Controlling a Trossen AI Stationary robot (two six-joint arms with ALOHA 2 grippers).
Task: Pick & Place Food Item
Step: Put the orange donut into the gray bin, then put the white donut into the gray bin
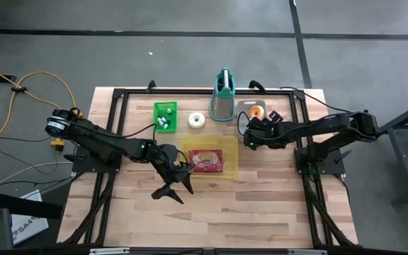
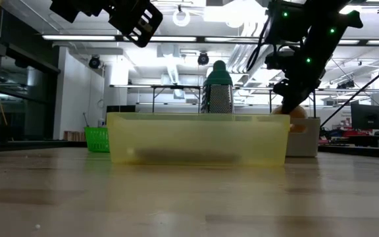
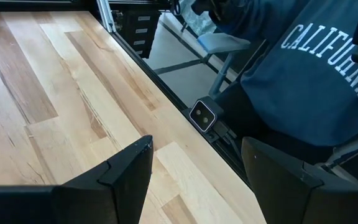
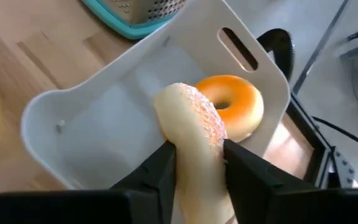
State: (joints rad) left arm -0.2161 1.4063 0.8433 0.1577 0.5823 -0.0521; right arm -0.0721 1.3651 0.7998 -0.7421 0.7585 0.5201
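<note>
Resting between right pincer [image 4: 199, 163] fingers: donut [image 4: 194, 134]

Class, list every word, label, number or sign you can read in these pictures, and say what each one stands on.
"CALIFORNI", cut off at the picture's edge: on the blue sweatshirt of a person beyond the table, in the left wrist view.
"SA4", partly legible: on a white box on the floor, in the high view.
Print on the red packet in the yellow bin: too small to read.

High view: straight down on whole table [image 1: 261, 212]. Low view: table-top level, facing yellow bin [image 2: 196, 138], also in high. Left wrist: over table edge. Right wrist: close on white tray [image 4: 104, 106].
</note>
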